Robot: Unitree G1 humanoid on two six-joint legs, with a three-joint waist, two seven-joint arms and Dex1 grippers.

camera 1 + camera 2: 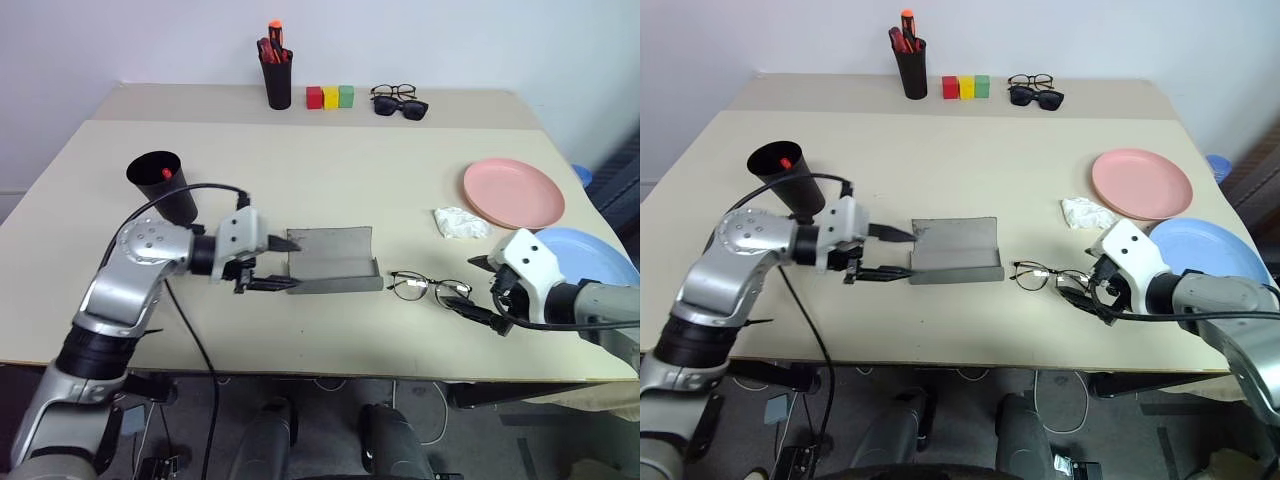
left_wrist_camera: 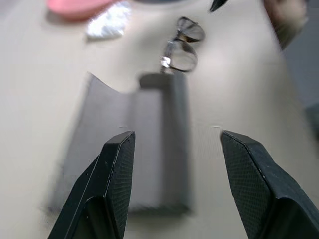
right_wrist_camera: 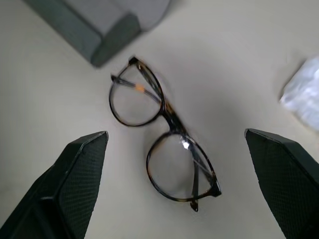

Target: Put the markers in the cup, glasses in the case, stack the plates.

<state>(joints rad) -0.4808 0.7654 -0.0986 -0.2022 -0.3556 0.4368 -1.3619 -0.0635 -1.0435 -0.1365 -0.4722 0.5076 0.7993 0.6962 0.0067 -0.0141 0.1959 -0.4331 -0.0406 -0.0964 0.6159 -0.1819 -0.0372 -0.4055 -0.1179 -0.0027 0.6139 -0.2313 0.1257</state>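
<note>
A black pen holder (image 1: 277,82) of red-orange markers, three coloured blocks (image 1: 330,97), two spare spectacles (image 1: 399,102) line the table's (image 1: 330,180) far edge; crumpled paper (image 1: 459,223) lies nearer.

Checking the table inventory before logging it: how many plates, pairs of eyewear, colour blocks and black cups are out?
Plates: 2, pink plate and blue plate
Eyewear: 3, wire-frame glasses, black-framed glasses, sunglasses
Blocks: 3, red, yellow, green
Black cups: 2, wide cup, marker holder
Total: 10
</note>
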